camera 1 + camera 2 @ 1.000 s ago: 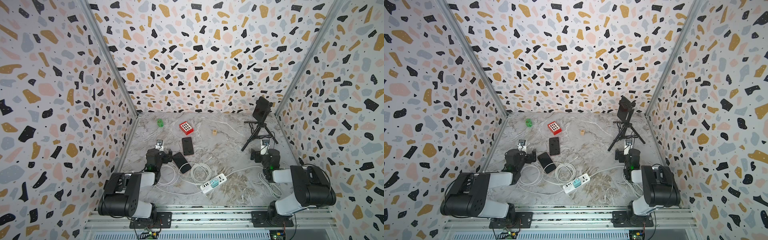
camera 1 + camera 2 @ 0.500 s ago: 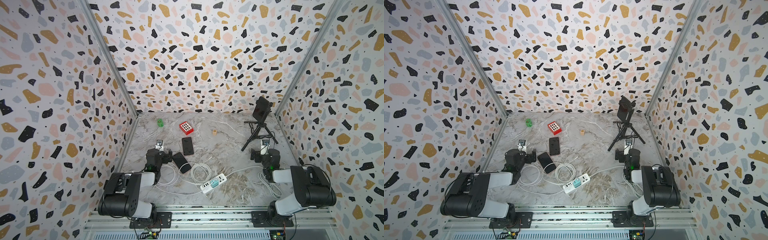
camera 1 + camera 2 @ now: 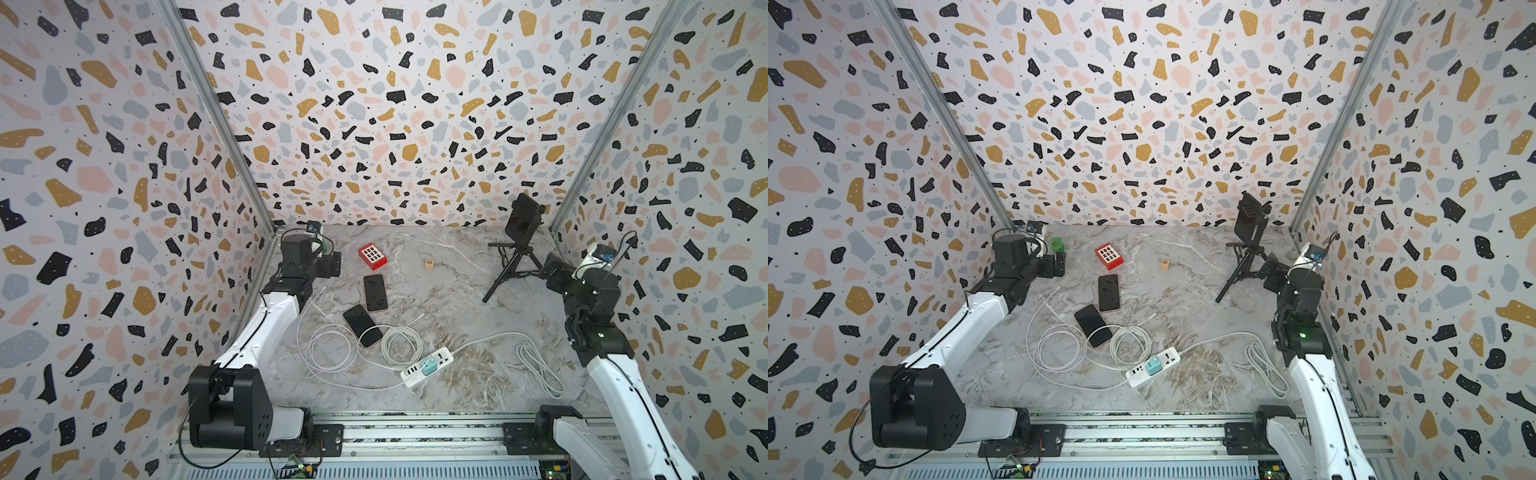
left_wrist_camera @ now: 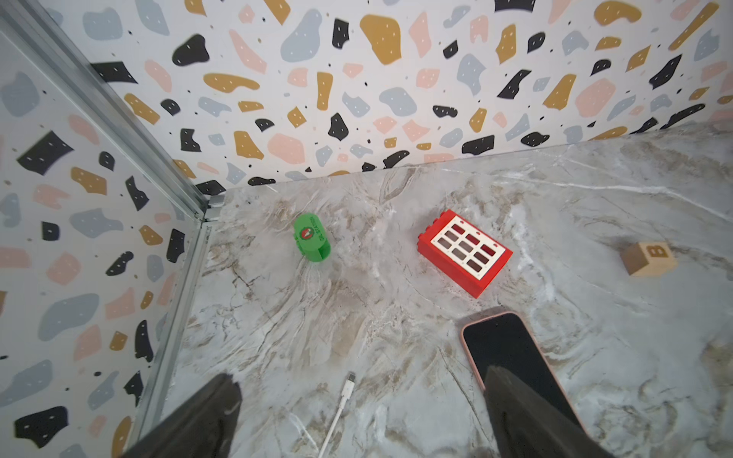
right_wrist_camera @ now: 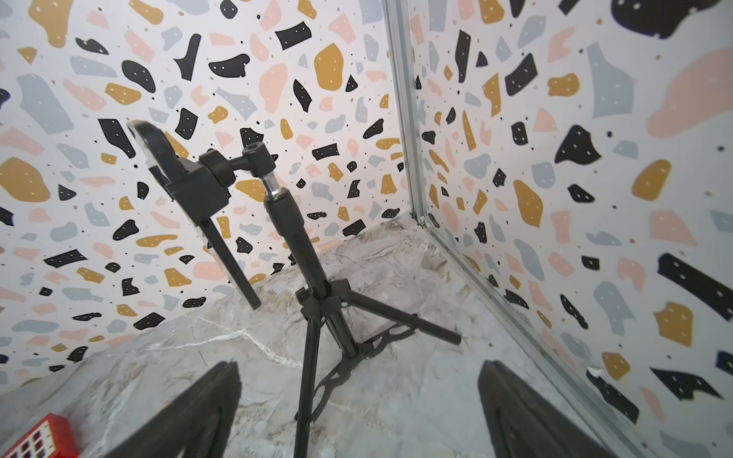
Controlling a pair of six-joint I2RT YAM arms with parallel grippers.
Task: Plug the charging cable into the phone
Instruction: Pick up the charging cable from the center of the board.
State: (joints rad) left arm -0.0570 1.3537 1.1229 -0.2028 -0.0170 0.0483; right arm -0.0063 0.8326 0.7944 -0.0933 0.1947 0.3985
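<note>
Both grippers are empty, jaws spread wide. The left gripper [image 4: 361, 378] hangs over the table [image 3: 449, 299] at the left centre of both top views. The right gripper [image 5: 359, 366] sits at their right edge, facing the tripod [image 5: 313, 309] that carries a mounted phone [image 3: 521, 218].

The white charging cable [image 3: 328, 353] lies in loose coils in the lower centre of the top views, apparently fed from the power strip [image 3: 441, 356]. Its free connector [image 4: 350, 378] rests on the marble below the left jaws, just beside the pink-cased phone [image 3: 375, 292]. A second phone [image 3: 362, 325] lies among the coils.

The cable looks light and limp, so only the short, stiff connector housing offers a usable hold. Pinch it across its flat sides just behind the metal tip, leaving the tip clear. The trailing coils may drag or twist it. The phone is a smooth, rigid slab that would likely slide on the marble when pushed at its end, so it probably needs bracing by the right gripper.
</note>
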